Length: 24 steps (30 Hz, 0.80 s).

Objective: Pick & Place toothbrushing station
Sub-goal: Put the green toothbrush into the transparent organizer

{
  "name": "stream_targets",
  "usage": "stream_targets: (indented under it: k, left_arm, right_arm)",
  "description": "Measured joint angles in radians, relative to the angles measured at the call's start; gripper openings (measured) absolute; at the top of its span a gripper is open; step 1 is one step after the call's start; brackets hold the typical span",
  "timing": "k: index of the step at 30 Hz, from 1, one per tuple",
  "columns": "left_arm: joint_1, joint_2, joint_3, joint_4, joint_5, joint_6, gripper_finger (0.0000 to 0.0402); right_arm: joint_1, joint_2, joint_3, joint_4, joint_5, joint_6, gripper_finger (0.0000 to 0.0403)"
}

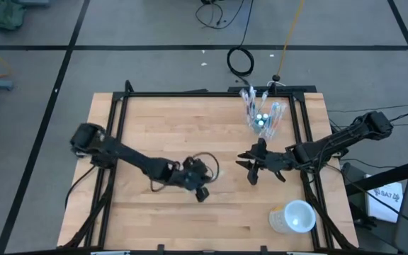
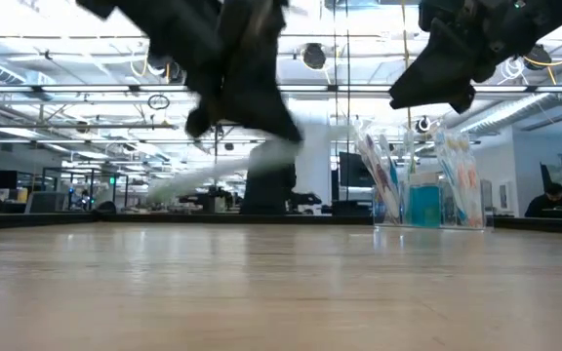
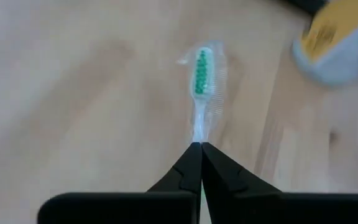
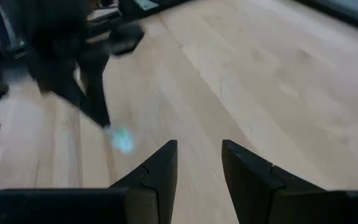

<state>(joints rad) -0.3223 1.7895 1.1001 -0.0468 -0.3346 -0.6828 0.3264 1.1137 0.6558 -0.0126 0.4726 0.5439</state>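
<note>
A small clear tumbler (image 1: 261,117) holding several toothbrushes and tubes stands on its base at the table's far right; it also shows in the low view (image 2: 422,200). My left gripper (image 1: 201,190) is near the table's middle, shut on a white toothbrush with green bristles in a clear wrapper (image 3: 201,71). The brush is a pale streak in the low view (image 2: 252,161). My right gripper (image 1: 248,168) is open and empty, right of the left one and nearer than the tumbler; its fingers stand apart in the right wrist view (image 4: 199,152). My left gripper pinches the toothbrush between its two fingertips on the thin neck just behind the head (image 3: 197,134). The brush runs on past the fingertips, along the fingers, bristles facing the camera. In the low view it is lifted clear of the table, slanting.
A larger whitish translucent cup (image 1: 292,216) stands upright near the table's front right corner. A black frame rail (image 1: 112,127) runs along the table's left, far and right edges. Bare wood lies at the front left and the middle.
</note>
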Motion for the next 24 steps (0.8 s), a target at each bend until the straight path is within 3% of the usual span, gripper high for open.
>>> stream_targets:
  k: [6,11,15,24]
  left_arm:
    - [-0.007,-0.192,0.001,0.002,-0.174,0.134,0.0004]
    - [-0.034,-0.275,0.001,0.068,-0.319,0.243,0.0004]
    - [-0.049,-0.278,0.003,0.189,-0.345,0.348,0.0007]
    - [-0.057,-0.236,0.003,0.234,-0.338,0.364,0.0007]
  right_arm:
    - [0.0,0.0,0.0,0.093,-0.002,-0.162,0.0116]
    - [0.0,0.018,0.0,0.291,-0.002,-0.191,0.0116]
    - [0.0,0.085,-0.023,0.557,-0.012,-0.278,0.0116]
    - [0.0,0.309,-0.055,1.104,-0.216,-0.447,0.0116]
